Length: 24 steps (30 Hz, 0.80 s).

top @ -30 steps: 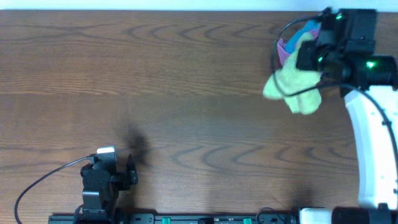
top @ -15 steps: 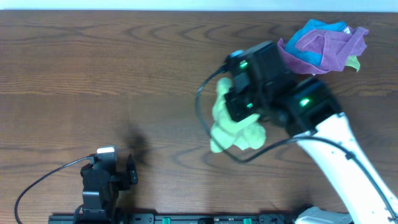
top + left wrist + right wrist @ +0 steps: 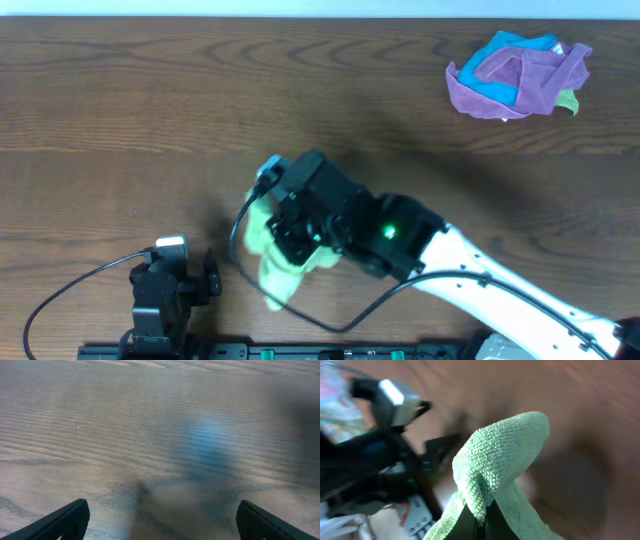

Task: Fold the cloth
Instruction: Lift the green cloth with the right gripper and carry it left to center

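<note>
The cloth (image 3: 268, 272) is a lime-green bunch hanging from my right gripper (image 3: 288, 240), above the table just left of centre and near the front. In the right wrist view the cloth (image 3: 505, 450) bulges up over the right gripper (image 3: 485, 516), whose two dark fingers are shut on a fold of it. My left gripper (image 3: 208, 276) sits at the front left, a short way left of the cloth. Seen from the left wrist, the left gripper (image 3: 162, 520) is open wide over bare wood with nothing between its fingertips.
A heap of purple cloth (image 3: 525, 82) and bright blue cloth (image 3: 505, 52) lies at the back right of the wooden table (image 3: 150, 120). The left arm's base and cable (image 3: 70, 290) occupy the front left edge.
The right arm has swung from the back right corner to the front, left of centre, carrying the lime-green cloth away from the heap. The left arm has stayed put.
</note>
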Motion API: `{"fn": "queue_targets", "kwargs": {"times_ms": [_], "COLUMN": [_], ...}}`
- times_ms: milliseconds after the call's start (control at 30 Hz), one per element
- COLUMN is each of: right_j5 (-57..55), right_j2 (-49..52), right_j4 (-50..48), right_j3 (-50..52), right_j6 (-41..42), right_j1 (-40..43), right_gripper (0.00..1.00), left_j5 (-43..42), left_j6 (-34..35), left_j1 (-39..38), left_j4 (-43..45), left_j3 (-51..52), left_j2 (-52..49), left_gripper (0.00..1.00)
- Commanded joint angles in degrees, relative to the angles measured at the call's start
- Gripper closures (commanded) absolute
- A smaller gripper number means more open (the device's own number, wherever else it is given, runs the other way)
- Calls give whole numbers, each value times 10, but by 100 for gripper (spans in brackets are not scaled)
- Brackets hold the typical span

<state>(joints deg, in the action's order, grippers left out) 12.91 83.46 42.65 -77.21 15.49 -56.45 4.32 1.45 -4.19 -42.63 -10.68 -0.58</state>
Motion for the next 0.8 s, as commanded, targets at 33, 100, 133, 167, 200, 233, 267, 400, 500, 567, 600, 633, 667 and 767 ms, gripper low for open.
{"fn": "queue_targets", "kwargs": {"times_ms": [33,100,133,167,200,233,267,400,500,567,600,633,667,767], "right_j5": [28,31,32,32,30,28,12,-167,-323,-337,-336,-334,-331,-312], "right_j2": [16,26,32,40,47,55,67,120,157,171,172,171,167,143], "right_j4": [-19,-29,-33,-37,-41,-46,-51,-89,-183,-229,-235,-234,-225,-184], "right_j3": [2,2,2,2,2,2,2,2,2,1,1,1,-1,-4], "right_j6": [28,28,27,27,24,15,7,-50,-74,-74,-72,-71,-68,-68], "right_j1": [-31,-35,-35,-35,-35,-33,-28,30,121,184,210,229,244,262], "right_gripper": [99,99,99,99,99,99,99,99,63,19,1,1,1,1], "left_j5": [2,2,2,2,2,2,2,2,1,1,1,1,1,-3], "left_j6": [-4,-4,-4,-4,-4,-4,-4,-2,-2,-2,-2,-2,-2,10], "left_j1": [1,1,1,1,1,1,1,1,1,1,1,1,1,1], "left_j4": [-7,-7,-7,-7,-7,-6,-5,-5,-5,-5,-5,-5,-5,-5], "left_j3": [11,11,11,11,11,11,11,11,11,11,11,11,11,11], "left_j2": [4,4,4,4,4,4,4,4,4,4,4,4,4,4], "left_gripper": [5,5,5,5,5,5,5,5,5,5,5,5,5,5]}}
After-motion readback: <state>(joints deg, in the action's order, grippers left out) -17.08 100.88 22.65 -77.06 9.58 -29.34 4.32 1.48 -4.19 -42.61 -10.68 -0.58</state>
